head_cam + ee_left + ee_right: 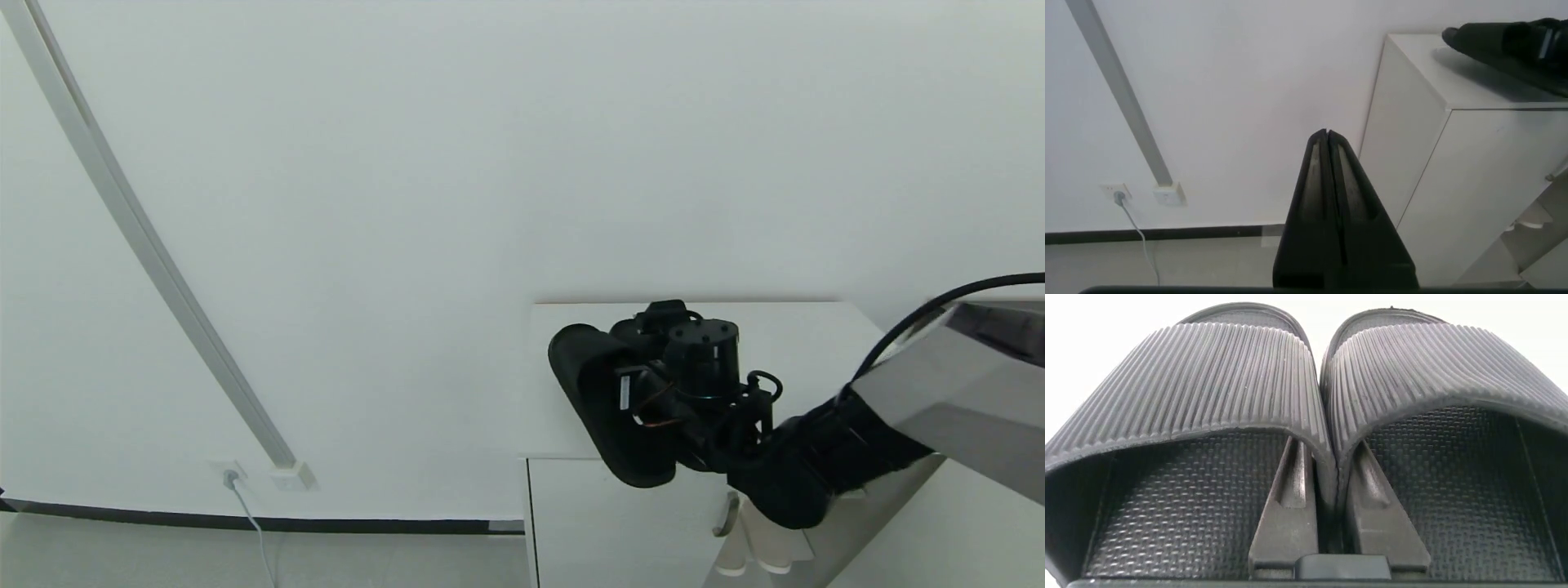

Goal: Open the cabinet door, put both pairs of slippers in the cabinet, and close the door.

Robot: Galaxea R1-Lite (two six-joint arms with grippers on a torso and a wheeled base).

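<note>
Your left gripper [1327, 143] hangs in the air, off to the left of the white cabinet [816, 343]. Its two black fingers are pressed tight together with nothing between them.

Your right gripper [1327, 457] is over the cabinet top, near its front left corner. Each finger sits inside one shoe of the pair of black ribbed rubber slippers [608, 408], and together they squeeze the inner sides. The slippers stick out past the front edge of the top. You cannot tell if they touch it.

Farther back, on the white wall [571, 122], a grey cable strip [147, 237] runs down to a white socket [231, 474].
</note>
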